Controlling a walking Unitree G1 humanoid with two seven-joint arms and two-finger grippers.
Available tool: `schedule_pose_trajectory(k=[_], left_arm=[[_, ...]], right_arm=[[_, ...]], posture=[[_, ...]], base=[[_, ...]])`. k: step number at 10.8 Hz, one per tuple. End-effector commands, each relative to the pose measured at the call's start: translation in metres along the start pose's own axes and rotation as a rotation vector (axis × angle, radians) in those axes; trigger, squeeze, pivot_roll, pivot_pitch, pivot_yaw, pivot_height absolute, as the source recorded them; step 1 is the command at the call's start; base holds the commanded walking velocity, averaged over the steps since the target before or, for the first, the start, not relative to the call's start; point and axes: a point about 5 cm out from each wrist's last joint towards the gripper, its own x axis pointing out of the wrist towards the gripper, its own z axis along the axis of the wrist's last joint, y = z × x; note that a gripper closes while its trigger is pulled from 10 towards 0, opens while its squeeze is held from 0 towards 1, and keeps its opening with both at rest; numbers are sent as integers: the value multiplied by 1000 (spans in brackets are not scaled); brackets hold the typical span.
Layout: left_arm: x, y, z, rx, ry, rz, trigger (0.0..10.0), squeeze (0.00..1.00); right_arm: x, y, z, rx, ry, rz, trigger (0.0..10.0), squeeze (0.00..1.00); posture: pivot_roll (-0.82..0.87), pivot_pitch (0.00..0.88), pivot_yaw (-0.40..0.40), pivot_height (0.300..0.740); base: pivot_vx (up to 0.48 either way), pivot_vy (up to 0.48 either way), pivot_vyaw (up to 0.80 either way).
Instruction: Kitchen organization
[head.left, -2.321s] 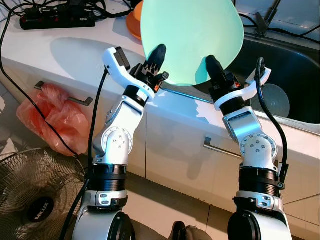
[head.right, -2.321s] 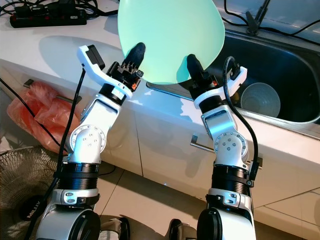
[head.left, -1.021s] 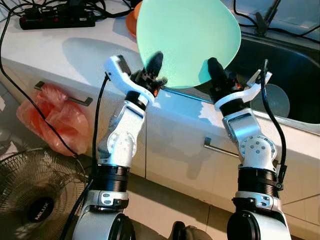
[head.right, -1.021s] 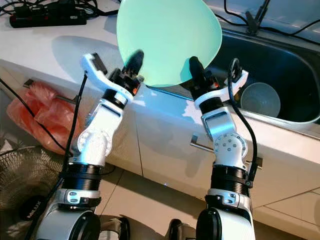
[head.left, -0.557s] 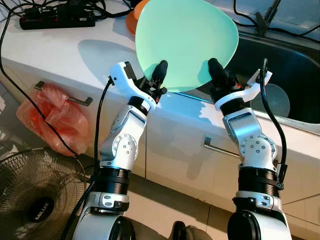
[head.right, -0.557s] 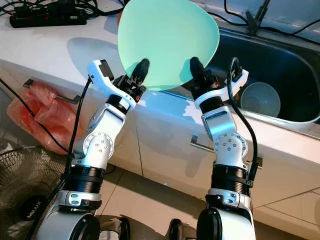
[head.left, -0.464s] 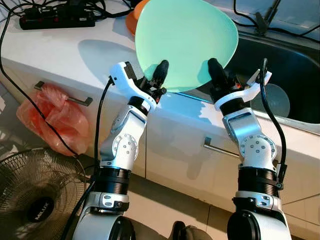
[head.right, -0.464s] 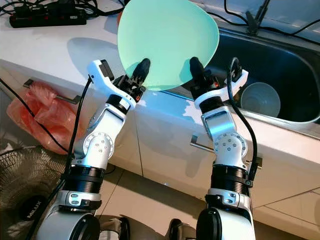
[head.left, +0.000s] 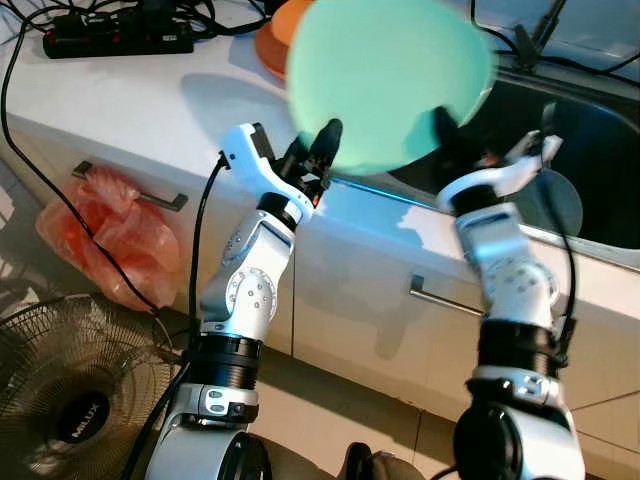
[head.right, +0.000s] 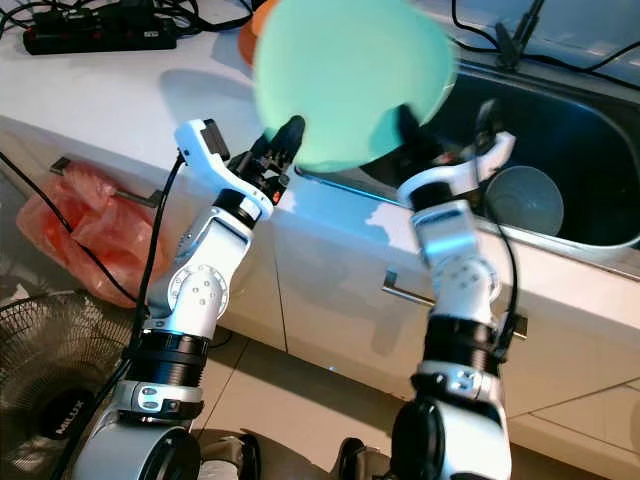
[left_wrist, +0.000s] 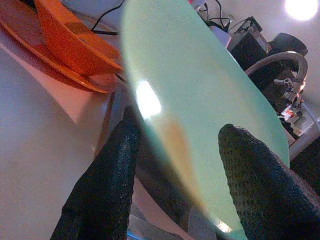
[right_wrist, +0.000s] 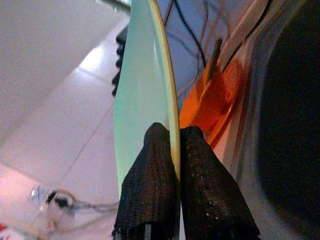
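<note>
Plate held high above the sink edge

Plate (head.left: 385, 85), mint green and large, sits tilted in the air above the near edge of the sink (head.left: 590, 170), blurred in both eye views. The right gripper (right_wrist: 175, 150) is clamped on the plate's rim, one black finger on each face, as the right wrist view shows plainly. The left gripper (left_wrist: 175, 150) stands wide, its two fingers straddling the plate's lower edge with a gap on both sides, so it steadies or waits and bears no load.

Beyond the plate, away from the sink, orange dishes (left_wrist: 70, 50) are stacked on the white bench (head.left: 130, 90), and a grey bowl (head.right: 525, 200) lies inside the sink. A power strip (head.left: 110, 40) with cables rests at the far end of the bench from the sink.

The step looks like moving the plate off toward the orange stack or into the sink; which one I cannot tell. With a single rim pinch on so broad a plate, it may pivot in the fingers, so a slow swing suits it. Closing the left gripper on the rim before travelling would share the weight. Lower it flat and keep clear of the cables.
</note>
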Motion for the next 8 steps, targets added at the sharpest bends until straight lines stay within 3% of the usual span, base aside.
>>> schedule_pose_trajectory(k=[1,3,4,8], left_arm=[[1,-9,-13,-32,30,-17,10000,0],[1,-9,-14,-29,32,-17,10000,0],[0,-8,-14,16,37,-15,10000,0],[2,-14,-11,383,76,-42,10000,0]], right_arm=[[4,7,13,12,-64,24,0,0],[7,5,23,24,-114,2,0,0],[9,2,29,9,-145,-24,0,0],[11,-10,49,-101,-236,-128,0,0]], posture=[[29,151,-31,740],[32,152,-31,740],[31,152,-31,740],[34,154,-32,740]], base=[[0,0,0],[0,0,0],[0,0,0],[0,0,0]])
